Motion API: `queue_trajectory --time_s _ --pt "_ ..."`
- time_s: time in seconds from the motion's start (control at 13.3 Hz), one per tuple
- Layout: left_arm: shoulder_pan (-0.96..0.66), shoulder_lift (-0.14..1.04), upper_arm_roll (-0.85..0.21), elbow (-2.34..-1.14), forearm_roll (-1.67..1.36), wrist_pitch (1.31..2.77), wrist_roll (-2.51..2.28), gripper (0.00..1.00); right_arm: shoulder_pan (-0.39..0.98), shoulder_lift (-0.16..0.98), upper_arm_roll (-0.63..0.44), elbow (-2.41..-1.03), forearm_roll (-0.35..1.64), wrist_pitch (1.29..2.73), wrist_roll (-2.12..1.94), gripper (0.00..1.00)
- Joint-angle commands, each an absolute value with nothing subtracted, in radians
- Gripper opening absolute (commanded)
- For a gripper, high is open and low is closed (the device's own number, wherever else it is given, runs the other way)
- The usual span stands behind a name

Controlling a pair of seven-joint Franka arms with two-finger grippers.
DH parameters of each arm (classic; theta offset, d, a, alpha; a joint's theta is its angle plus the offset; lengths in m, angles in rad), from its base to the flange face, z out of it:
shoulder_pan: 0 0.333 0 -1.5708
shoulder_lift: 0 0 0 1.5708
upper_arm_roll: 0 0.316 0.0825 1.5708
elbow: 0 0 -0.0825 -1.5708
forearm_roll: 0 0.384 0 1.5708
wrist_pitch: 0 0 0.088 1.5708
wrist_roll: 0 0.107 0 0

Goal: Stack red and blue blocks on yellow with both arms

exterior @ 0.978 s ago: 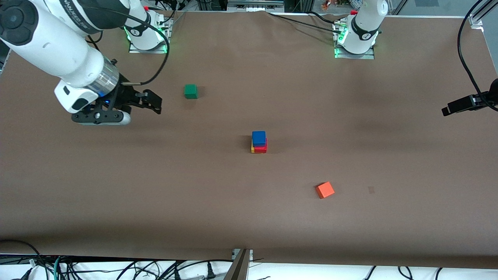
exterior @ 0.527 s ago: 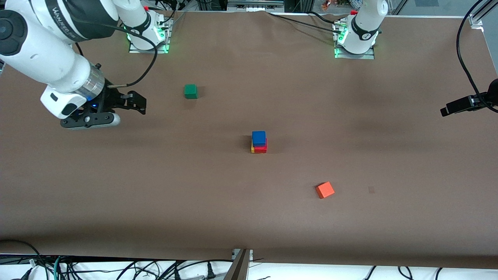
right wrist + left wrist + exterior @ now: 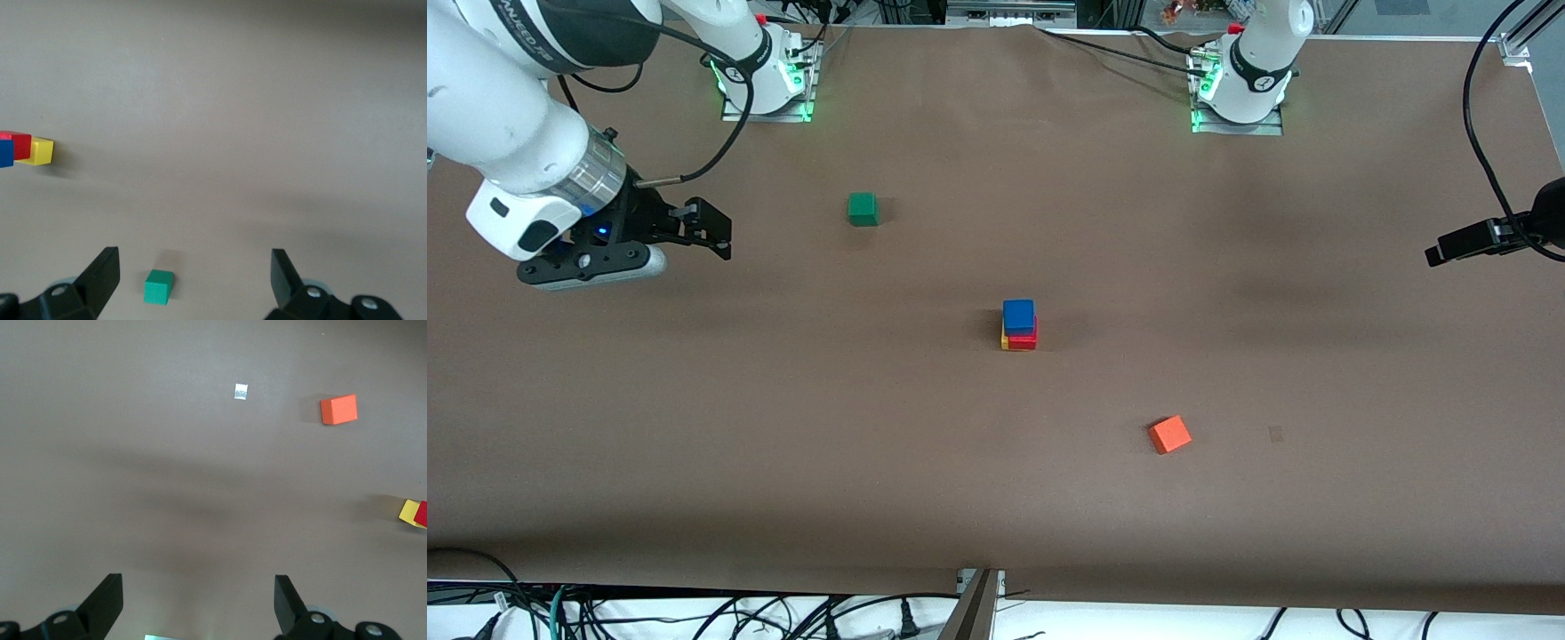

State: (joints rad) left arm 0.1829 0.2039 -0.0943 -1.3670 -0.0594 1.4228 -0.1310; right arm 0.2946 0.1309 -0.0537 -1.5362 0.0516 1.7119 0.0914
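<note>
The brown table carries everything. My right gripper hangs over its right arm's end, fingers spread wide and empty; the lettering on that arm is cut off, so I cannot read it. My left gripper waits over the left arm's end, fingers wide too, holding nothing. Mid-table, the blue block sits on the red block, which rests on the yellow cube. The green cube and orange cube lie well apart.
</note>
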Motion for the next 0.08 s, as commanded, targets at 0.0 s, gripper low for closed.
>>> queue_trajectory --time_s 0.0 --pt "0.179 0.207 -0.094 -1.351 -0.074 1.422 -0.112 1.0 0.276 0.126 -0.032 -1.519 0.034 1.703 0.078 1.0"
